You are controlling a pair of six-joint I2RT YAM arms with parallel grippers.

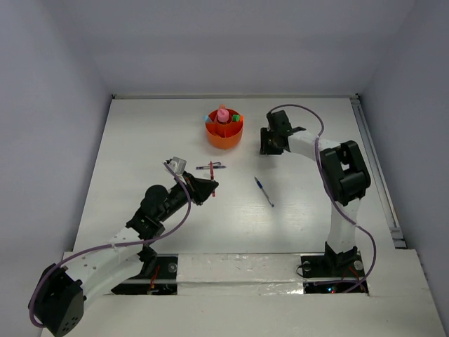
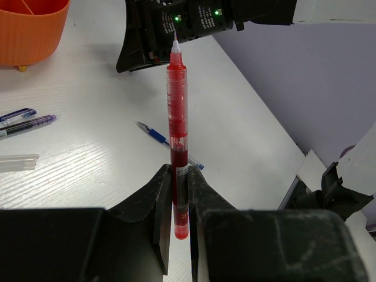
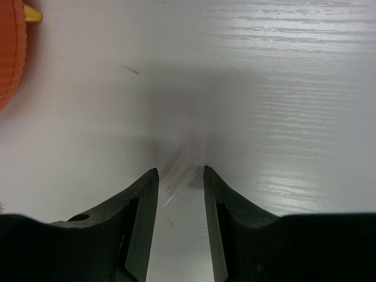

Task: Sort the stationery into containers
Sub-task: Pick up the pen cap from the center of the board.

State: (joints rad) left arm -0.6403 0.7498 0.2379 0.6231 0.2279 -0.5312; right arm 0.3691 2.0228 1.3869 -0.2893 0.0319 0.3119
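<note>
My left gripper (image 1: 209, 188) (image 2: 179, 171) is shut on a red pen (image 2: 177, 111), which also shows in the top view (image 1: 212, 188), held above the table with its tip pointing forward. The orange divided cup (image 1: 224, 133) (image 2: 29, 32) (image 3: 7, 59) stands at the back and holds a pink bottle-like piece (image 1: 222, 115) and small coloured items. A blue pen (image 1: 264, 191) (image 2: 157, 136) lies mid-table. A blue and a dark purple pen (image 1: 210, 167) (image 2: 20, 121) lie side by side. My right gripper (image 1: 271, 146) (image 3: 181, 170) is low at the table right of the cup, its jaws apart around a clear pen cap (image 3: 183, 169).
Another clear cap (image 2: 17, 161) lies on the table left of my left gripper. The right arm's black wrist (image 2: 194, 23) is ahead of the red pen's tip. White walls enclose the table at the back and sides.
</note>
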